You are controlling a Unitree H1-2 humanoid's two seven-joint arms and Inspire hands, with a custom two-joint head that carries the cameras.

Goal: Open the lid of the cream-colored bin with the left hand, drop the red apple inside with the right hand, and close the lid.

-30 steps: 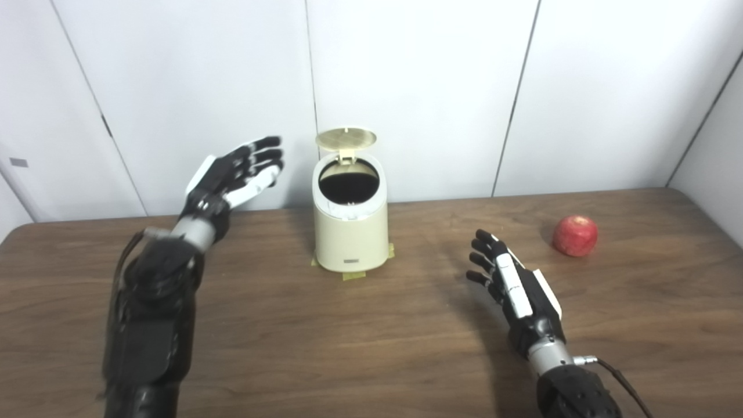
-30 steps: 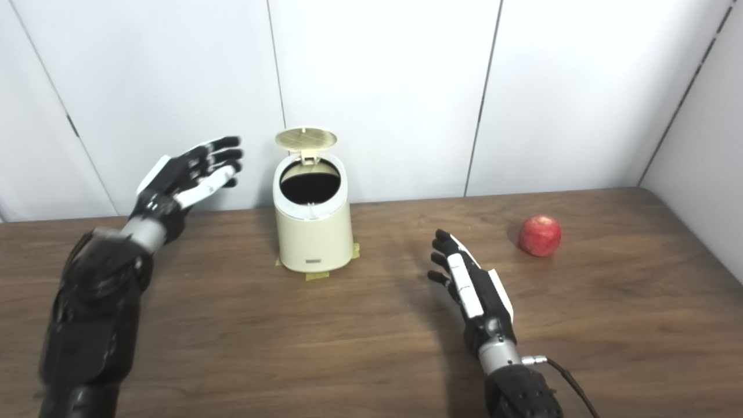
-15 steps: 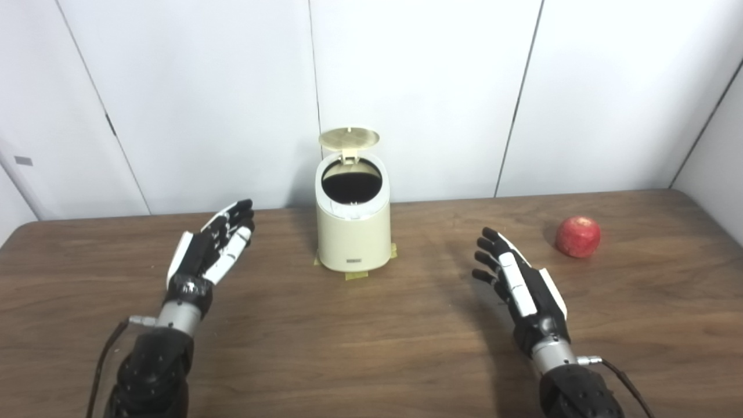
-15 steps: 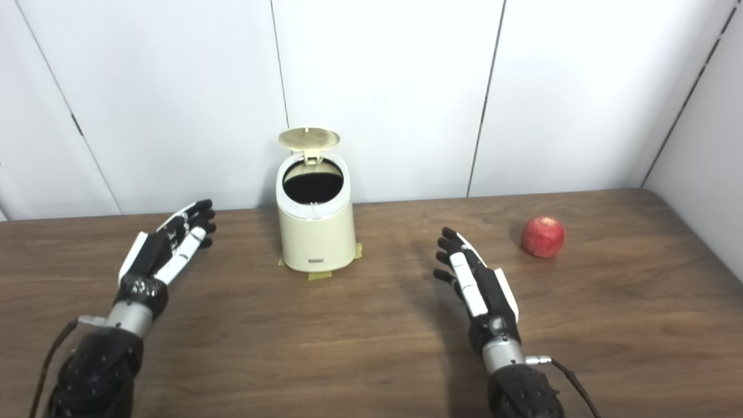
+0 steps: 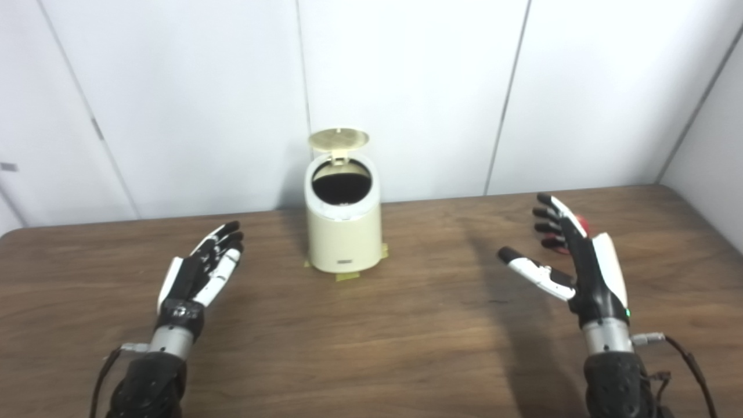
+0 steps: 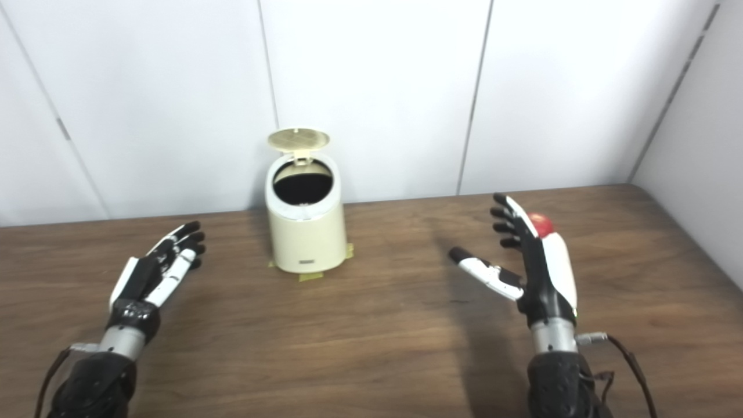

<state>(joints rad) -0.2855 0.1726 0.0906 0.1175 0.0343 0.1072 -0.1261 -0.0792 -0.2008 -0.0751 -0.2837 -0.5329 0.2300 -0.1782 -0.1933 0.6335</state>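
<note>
We see a big brown table (image 5: 371,348) with white walls (image 5: 174,87) behind it. At the back of the table stands the cream-colored bin (image 5: 343,235). It sits on little bits of yellow tape (image 5: 347,277). Its round lid (image 5: 338,138) is flipped up at the back, so we can look into the dark hole on top.

Our left hand (image 5: 200,270) is low over the table, well to the left of the bin. Its fingers are straight and spread a bit, and it holds nothing.

Our right hand (image 5: 572,258) is up on the right side, well apart from the bin. Its fingers are wide apart and the thumb sticks out to the left. It holds nothing too.

The red apple (image 6: 541,223) is on the table just behind our right hand. The hand hides most of it, so we see only a little red bit. We cannot tell if the fingers touch it.
</note>
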